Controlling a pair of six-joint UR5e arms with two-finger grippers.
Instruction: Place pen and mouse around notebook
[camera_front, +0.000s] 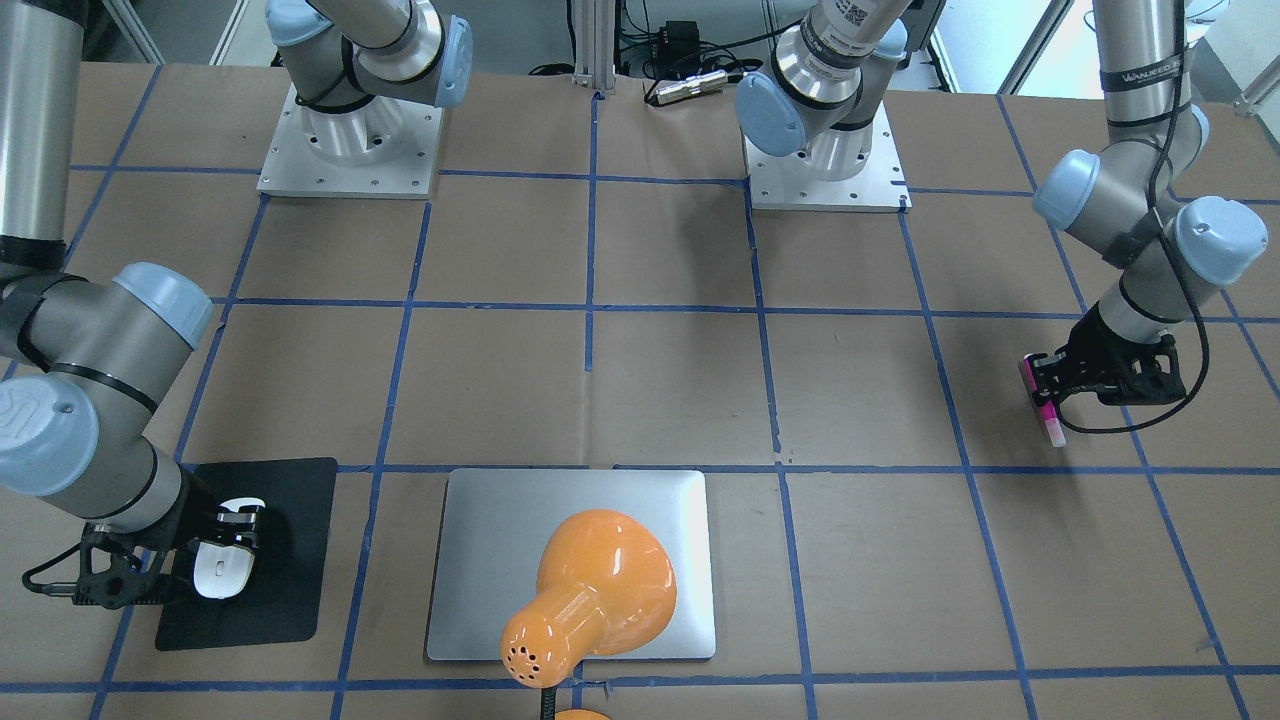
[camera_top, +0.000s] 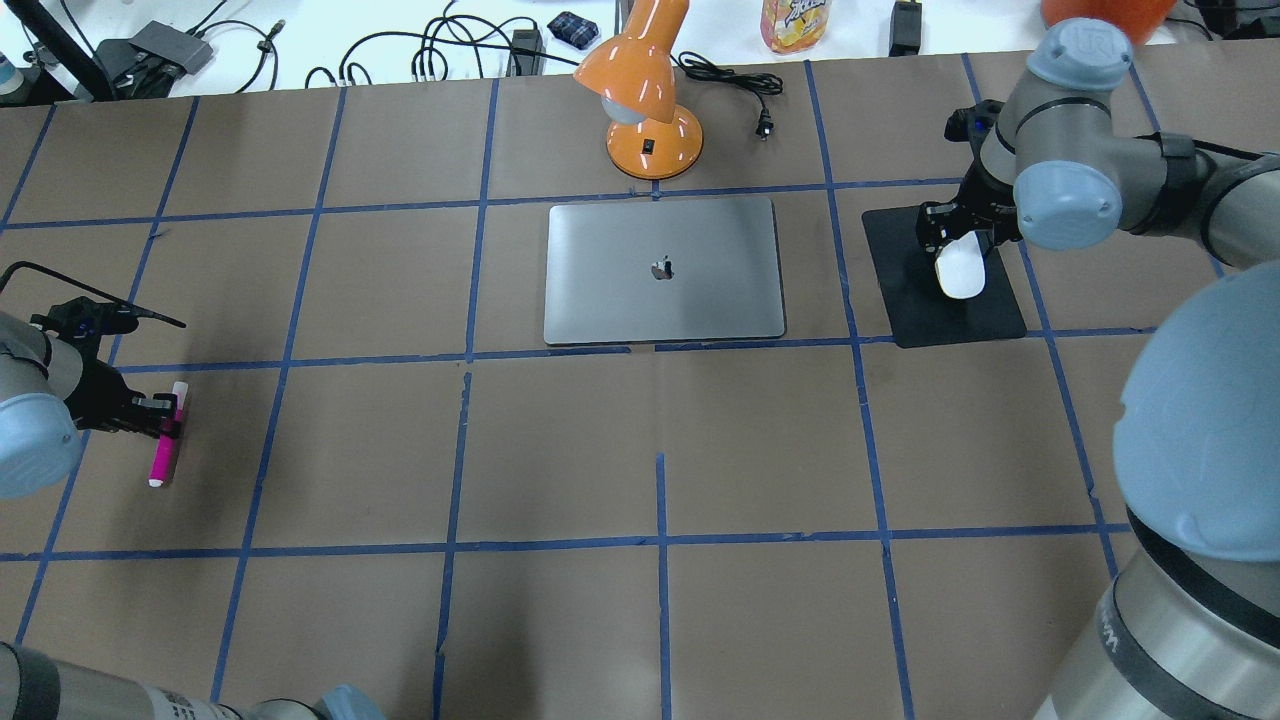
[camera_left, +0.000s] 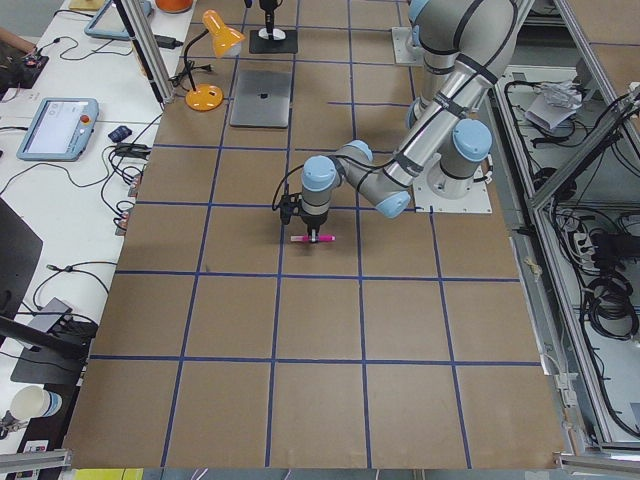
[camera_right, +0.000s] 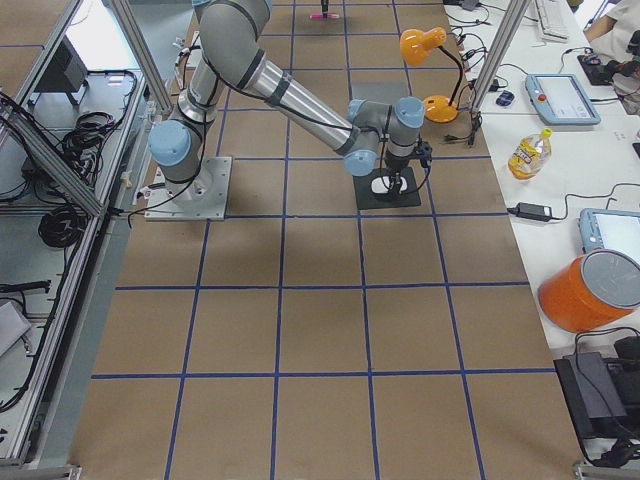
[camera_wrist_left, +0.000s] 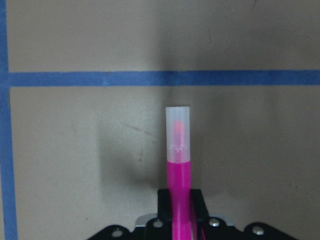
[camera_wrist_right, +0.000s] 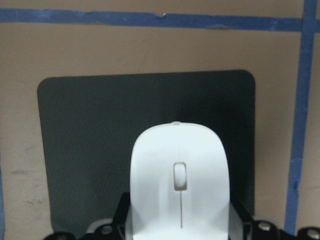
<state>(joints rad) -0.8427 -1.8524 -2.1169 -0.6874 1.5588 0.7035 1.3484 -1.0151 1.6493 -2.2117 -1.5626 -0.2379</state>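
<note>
The magenta pen (camera_top: 163, 440) with its pale cap (camera_wrist_left: 178, 132) is at the table's far left, and my left gripper (camera_top: 166, 424) is shut on its middle, low over the paper. The white mouse (camera_top: 960, 271) lies over a black mat (camera_top: 905, 310) just right of the silver notebook (camera_top: 700, 300). My right gripper (camera_top: 955, 240) is shut on the mouse's rear sides; in the right wrist view the mouse (camera_wrist_right: 180, 175) sits between the black fingers. From the front I see the pen (camera_front: 1042, 402), the mouse (camera_front: 222, 572) and the notebook (camera_front: 480, 540), which the lamp partly covers.
An orange desk lamp (camera_top: 645, 100) stands just behind the notebook, its head hanging over it (camera_front: 600, 590). Blue tape lines grid the brown paper. Cables, a bottle and devices lie on the white bench beyond the table's far edge.
</note>
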